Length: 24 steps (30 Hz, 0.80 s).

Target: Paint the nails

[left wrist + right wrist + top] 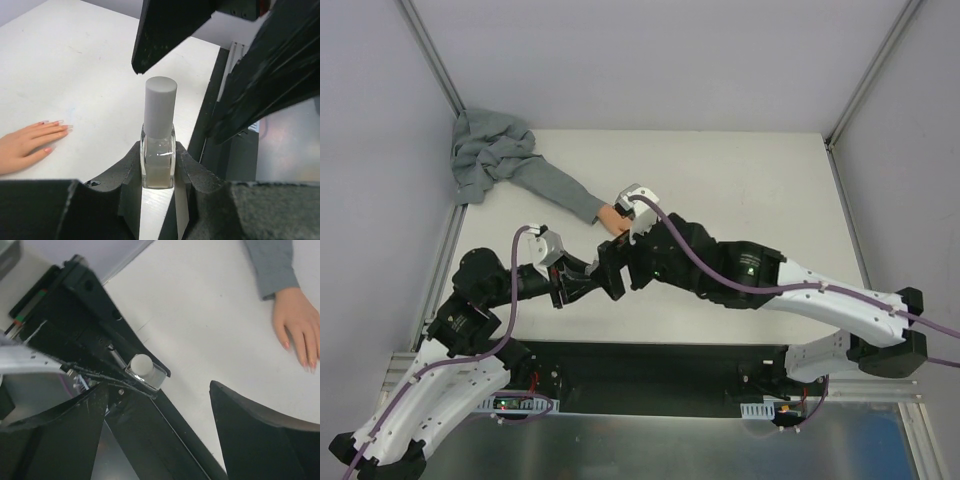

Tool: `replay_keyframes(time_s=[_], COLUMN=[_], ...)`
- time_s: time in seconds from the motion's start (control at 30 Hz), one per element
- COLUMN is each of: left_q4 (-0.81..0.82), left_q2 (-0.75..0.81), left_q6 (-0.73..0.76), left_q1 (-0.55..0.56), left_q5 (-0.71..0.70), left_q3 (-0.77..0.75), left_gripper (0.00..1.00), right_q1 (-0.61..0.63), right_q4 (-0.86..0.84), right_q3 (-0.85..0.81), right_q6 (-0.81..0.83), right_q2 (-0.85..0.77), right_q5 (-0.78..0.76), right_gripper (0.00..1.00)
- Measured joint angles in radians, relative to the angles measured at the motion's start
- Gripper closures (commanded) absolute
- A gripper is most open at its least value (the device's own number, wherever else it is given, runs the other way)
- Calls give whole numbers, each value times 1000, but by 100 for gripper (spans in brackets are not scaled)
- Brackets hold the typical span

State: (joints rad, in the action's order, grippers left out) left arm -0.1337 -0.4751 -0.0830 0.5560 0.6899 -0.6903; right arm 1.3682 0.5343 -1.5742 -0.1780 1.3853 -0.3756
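Starting with the nails (59, 122): tiny, faintly pink, barely set off from the peach skin of the fake hand (22, 145). Lying flat and palm down on the white table (740, 180), left of its middle, with the fingers straight and close together. Running, in the top view, along a slanted line from far left to near right: grey sleeve (555, 190) at the far-left end, trailing back to a crumpled heap of the same cloth at the table's far left corner; fingertips at the near-right end, hidden there under the right wrist. Pointing, in the left wrist view, to the right, toward a small clear bottle (159, 160) but well apart from it. Showing again in the right wrist view at the upper right edge, fingers aimed downward in that picture, a few pink tips visible.

Moving outward to the bottle: upright, pale liquid inside, topped by a tall light-grey cap (161, 105). Clamped by its glass body in the left gripper (160, 170), one dark finger pressed on each side. Cannot tell whether its base touches anything.

Hovering over the cap, the right gripper (157, 385): spread wide, holding nothing, with one black finger up and to the left of the cap and the other off to its right in the left wrist view, neither touching it. Seen from the right wrist, cap as a pale round disc just beyond the gap between those fingers.
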Motion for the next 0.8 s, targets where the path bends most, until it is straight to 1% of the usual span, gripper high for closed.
replay_keyframes(time_s=[0.07,0.13,0.17,0.27,0.3,0.4,0.53,0.63,0.67,0.73,0.77,0.8], left_q4=[-5,-6,-8,-11,-11,-11,-10,-11,-11,-11,-11,-13], left_q2=[0,0,0,0,0,6,14,14,14,14,15,17], left_q6=[-20,-44,-58,-93,-106,-133,-152,-159,-161,-161,-161,-161], left_q1=[0,0,0,0,0,0,0,0,0,0,0,0], left_q5=[13,31,42,71,82,108,138,149,150,157,159,161], left_q3=[0,-2,-4,-16,-22,-35,-39,-39,-39,-39,-39,-39], left_gripper=[100,100,100,100,100,100,100,100,100,100,100,100], right_q1=[-50,-99,-122,-164,-173,-198,-222,-230,-232,-236,-237,-238], right_q4=[-27,-49,-65,-99,-111,-153,-210,-225,-227,-234,-238,-240], right_q3=[41,71,81,87,88,88,87,85,81,76,74,74], right_q6=[73,130,154,208,220,242,242,241,240,238,237,235], right_q2=[-55,-91,-100,-100,-97,-83,-50,-22,-11,8,14,17], right_q5=[154,290,359,512,558,683,787,832,843,867,876,882], right_gripper=[18,23,28,34,38,42,48,60,67,73,81,85])
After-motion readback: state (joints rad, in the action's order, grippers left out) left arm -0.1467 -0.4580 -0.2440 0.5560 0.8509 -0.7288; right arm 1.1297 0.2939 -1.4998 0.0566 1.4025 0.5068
